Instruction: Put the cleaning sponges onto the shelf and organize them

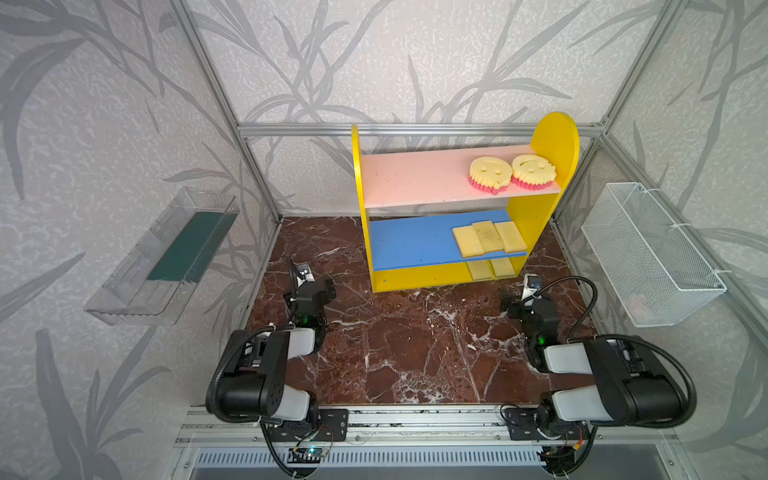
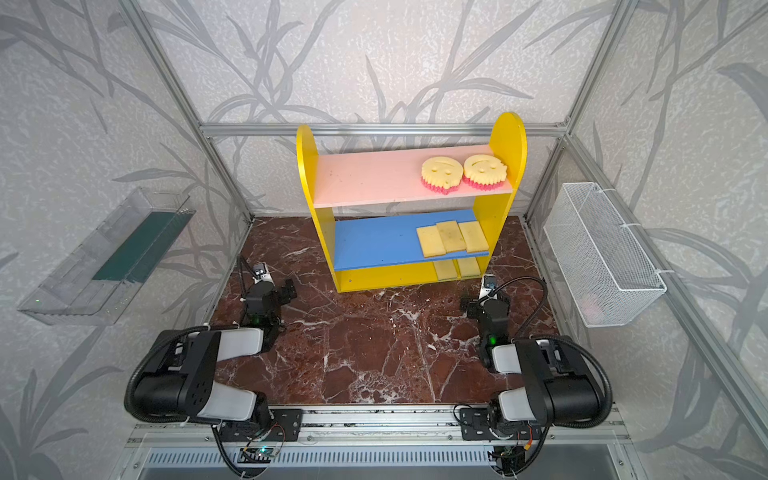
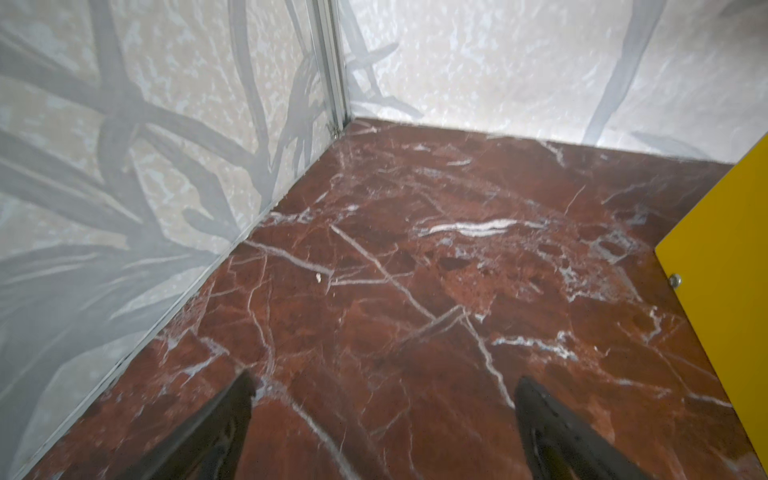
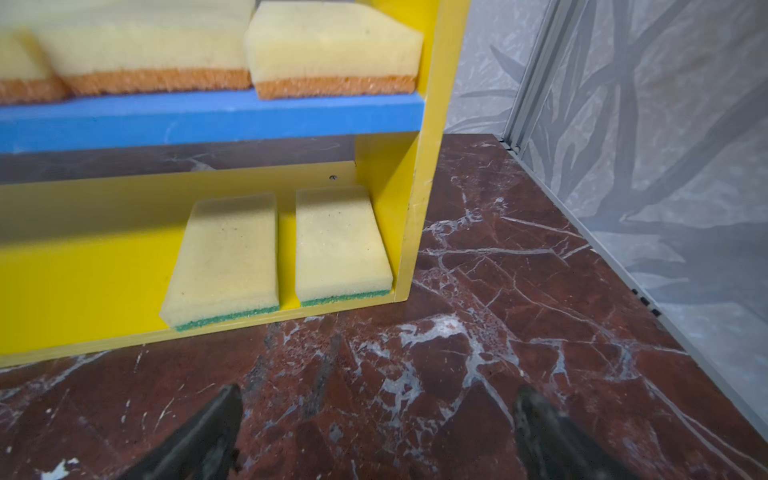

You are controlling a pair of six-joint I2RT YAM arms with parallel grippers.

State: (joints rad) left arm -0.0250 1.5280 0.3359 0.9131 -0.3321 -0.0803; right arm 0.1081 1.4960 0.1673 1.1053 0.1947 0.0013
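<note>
In a top view, every sponge you can see sits on the shelf (image 1: 555, 137): smiley sponges (image 1: 490, 171) on pink, rectangles (image 1: 488, 237) on blue and yellow. Left wrist: left gripper (image 3: 384, 380) spread, empty. Right wrist: right gripper (image 4: 378, 388) spread, empty; nudging forward could skew the green-faced sponges (image 4: 226, 253).

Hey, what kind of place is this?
Likely a robot test cell: aluminium frame with wallpapered panels, two robot arms mounted on a rail, and a small shelf of sponges.
</note>
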